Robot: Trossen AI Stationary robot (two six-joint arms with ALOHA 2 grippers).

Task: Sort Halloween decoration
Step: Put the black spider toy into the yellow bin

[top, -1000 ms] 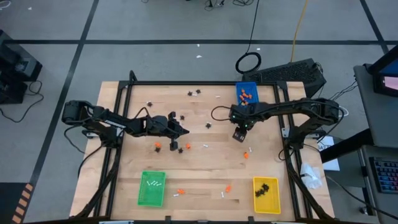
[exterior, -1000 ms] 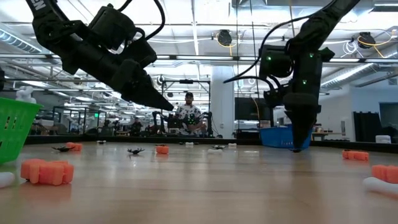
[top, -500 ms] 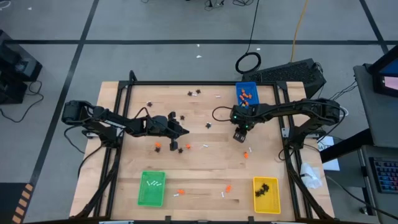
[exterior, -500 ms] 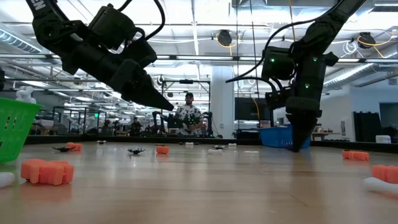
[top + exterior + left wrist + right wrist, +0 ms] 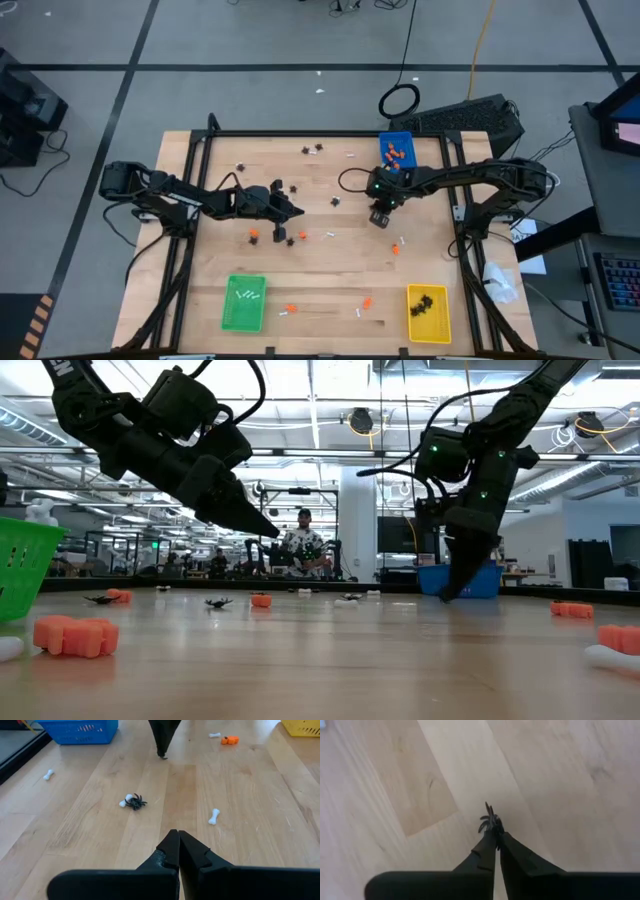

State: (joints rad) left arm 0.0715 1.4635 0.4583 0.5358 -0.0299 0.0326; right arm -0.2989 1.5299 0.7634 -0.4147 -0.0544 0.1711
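lying nearest the low camera, orange lumps (image 5: 75, 636) sat on the desk (image 5: 330, 660) beside the green tray (image 5: 22, 572), and a white bone-like stick (image 5: 612, 657) lay at the opposite edge. from above, the green tray (image 5: 244, 303) held white sticks and the yellow tray (image 5: 428, 312) held black spider-like shapes, with a few orange lumps (image 5: 367, 301) and sticks scattered between them.

further in, near the middle of the desk, the left end effector (image 5: 298, 210) hung above the wood with its fingers pressed together and nothing between them; an orange lump (image 5: 254, 235) and a black spider (image 5: 291, 240) lay near it. its wrist view showed a spider touching a white piece (image 5: 133, 802) ahead, and a lone bone (image 5: 214, 816) off to one side.

across from it, the right end effector (image 5: 378, 215) pointed down at the desk, its fingers pinched on a small black spider (image 5: 491, 822) at the tips, close over the wood. whether the spider had left the surface could not be told.

beyond that, the blue tray (image 5: 396, 151) at the far edge held orange lumps. a person (image 5: 303, 548) stood in the room behind.
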